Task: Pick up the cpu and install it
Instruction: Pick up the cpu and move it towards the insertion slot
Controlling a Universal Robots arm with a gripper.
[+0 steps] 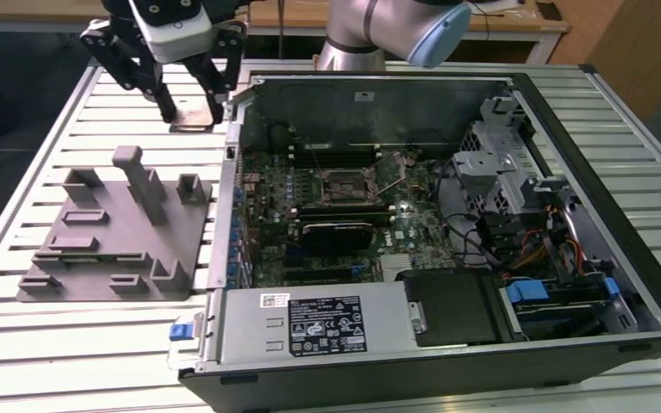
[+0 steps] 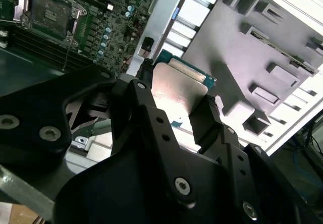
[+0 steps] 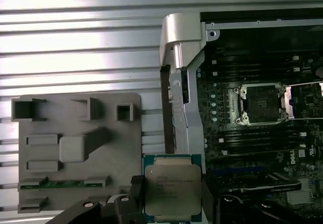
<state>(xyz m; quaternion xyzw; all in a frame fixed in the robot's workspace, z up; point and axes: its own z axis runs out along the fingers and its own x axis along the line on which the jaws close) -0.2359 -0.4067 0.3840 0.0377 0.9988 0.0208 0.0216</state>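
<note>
Ext. view: slatted aluminium-profile table [image 1: 32, 344] spans the frame, pale silver, ribs running 9-to-3. Past its far edge at 12 o'clock sits a light wooden desk [image 1: 307, 15], w/ a wooden panel [image 1: 640, 43] at 1–2 o'clock. Dark floor [image 1: 3, 103] at 9–10 o'clock. First wrist view: slats [image 3: 75, 32] carry bright glare bands.

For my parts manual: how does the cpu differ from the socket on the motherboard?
The cpu is a flat plate with a pale metal top; the socket is a dark recess in a metal frame. The cpu is held in the gripper outside the case; the socket sits on the motherboard inside, open and empty. Both are square.
</note>
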